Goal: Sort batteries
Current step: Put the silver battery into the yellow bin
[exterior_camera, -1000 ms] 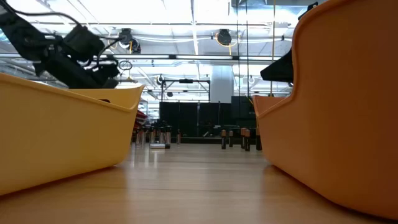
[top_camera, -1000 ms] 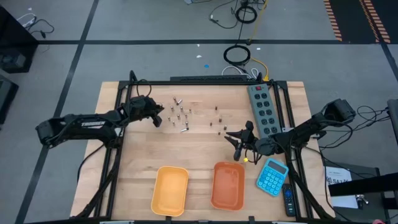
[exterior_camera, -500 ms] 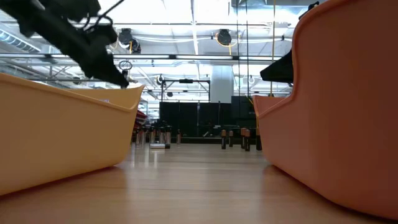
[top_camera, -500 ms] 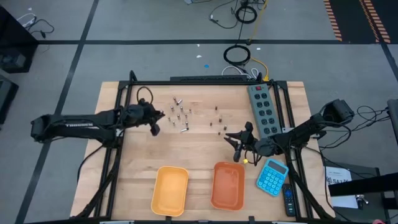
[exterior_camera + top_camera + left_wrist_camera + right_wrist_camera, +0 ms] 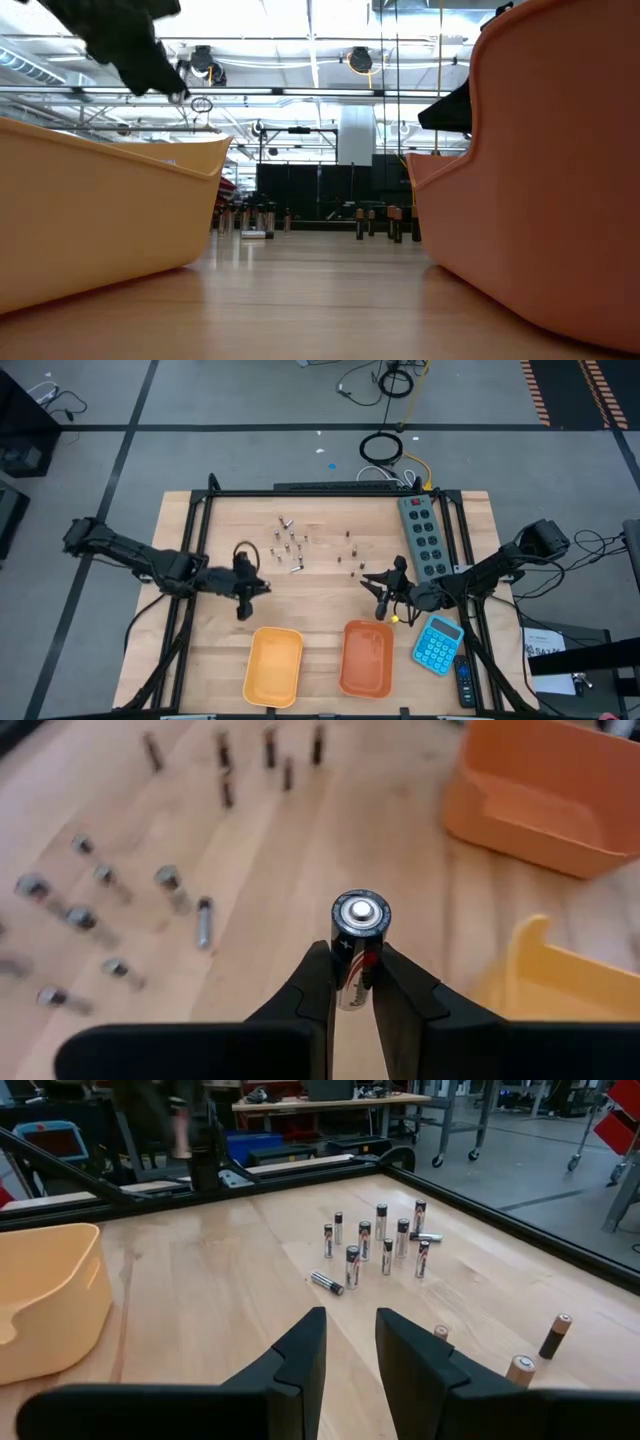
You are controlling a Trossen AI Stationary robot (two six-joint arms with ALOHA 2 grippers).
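Observation:
My left gripper [image 5: 243, 600] hangs over the table just beyond the yellow tray [image 5: 273, 665], shut on a dark battery [image 5: 359, 916] that shows end-on in the left wrist view. Loose batteries stand and lie in two clusters on the far middle of the table, silvery ones [image 5: 290, 545] and smaller dark ones [image 5: 351, 556]. An orange tray [image 5: 366, 657] sits to the right of the yellow one. My right gripper [image 5: 381, 598] waits open above the table beyond the orange tray, nothing between its fingers [image 5: 300, 1352]. My left gripper pinches the battery's round side [image 5: 351, 982] between its two fingertips [image 5: 316, 988], below the battery's upper end. The fingers slant down from the table's left. The battery is lifted clear of the table, its capped end [image 5: 360, 912] turned back toward the wrist.
A grey power strip [image 5: 420, 535] lies along the far right of the table. A blue calculator [image 5: 437, 643] sits at the near right beside the orange tray. Bare wood lies between the battery clusters and the trays.
My left gripper has swung from the silvery cluster at the far left toward the near edge and the yellow tray, rising and turning as it went. It has stayed shut on the battery, which it carries clear of the table.

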